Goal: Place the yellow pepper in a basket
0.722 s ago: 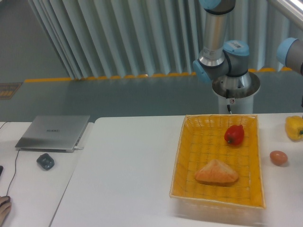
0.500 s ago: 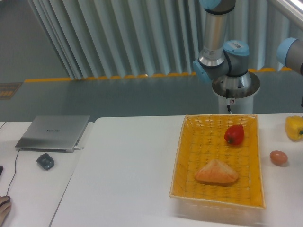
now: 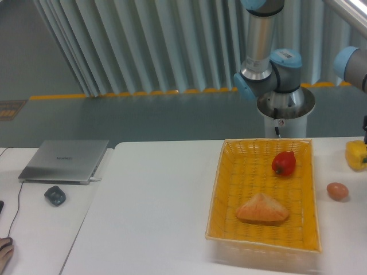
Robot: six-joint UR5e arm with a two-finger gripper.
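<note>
White table [image 3: 155,206], woven rect. basket [image 3: 229,189]

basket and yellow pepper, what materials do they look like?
Basket: woven wicker or similar fibre, yellow-orange, matte; the weave texture shows across its floor and walls. Yellow pepper: smooth and glossy, probably plastic or real skin; the look leaves it open.

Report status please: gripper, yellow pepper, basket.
Gripper mostly out of frame, state unclear. Glossy yellow bell pepper on table, right of woven yellow wicker basket. Brown egg lies between.
</note>
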